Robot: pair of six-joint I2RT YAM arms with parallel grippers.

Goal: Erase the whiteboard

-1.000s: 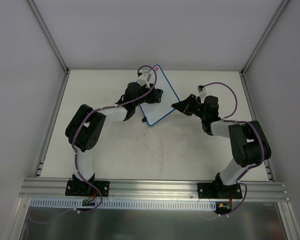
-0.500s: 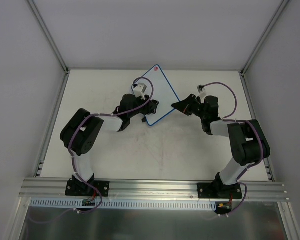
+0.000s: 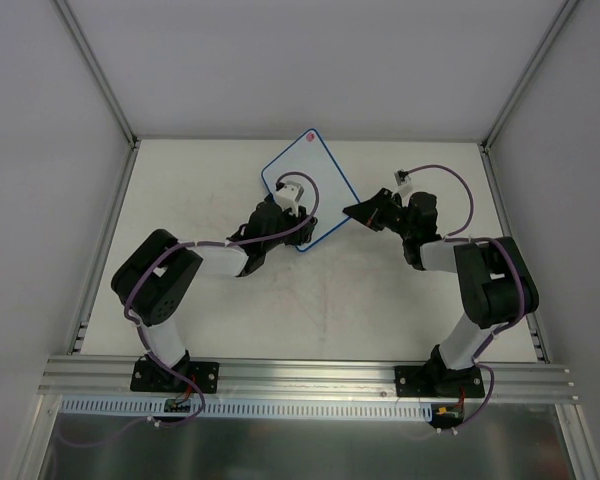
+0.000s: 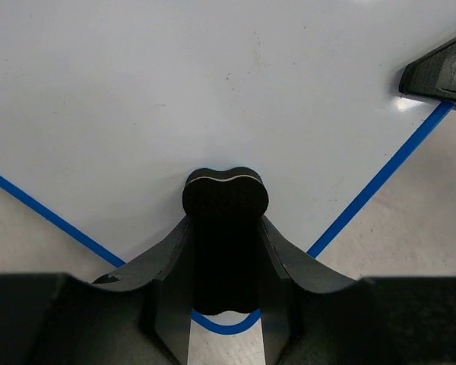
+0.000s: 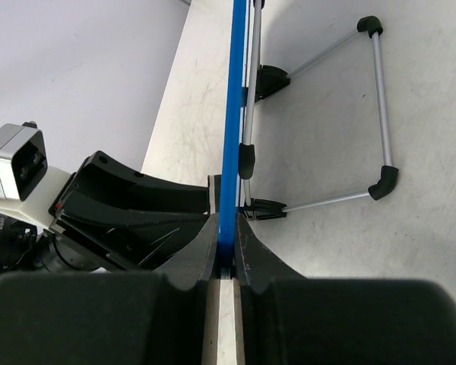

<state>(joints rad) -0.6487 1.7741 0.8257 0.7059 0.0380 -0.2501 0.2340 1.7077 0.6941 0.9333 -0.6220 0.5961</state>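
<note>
While pinching eraser [image 4: 225, 220] tight in left gripper [image 4: 225, 255] at near corner of whiteboard [image 4: 213, 91], pull toward near edge, with right gripper [image 5: 226, 247] clamped on its rim.

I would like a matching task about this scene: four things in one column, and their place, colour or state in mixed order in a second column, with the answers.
1. eraser
2. right gripper
3. pink-red dot
4. wire stand

a. silver rod with black tips
b. held in the left gripper
c. shut on the blue edge of the whiteboard
d. at the far corner of the whiteboard

Pairs: 1-b, 2-c, 3-d, 4-a
</note>
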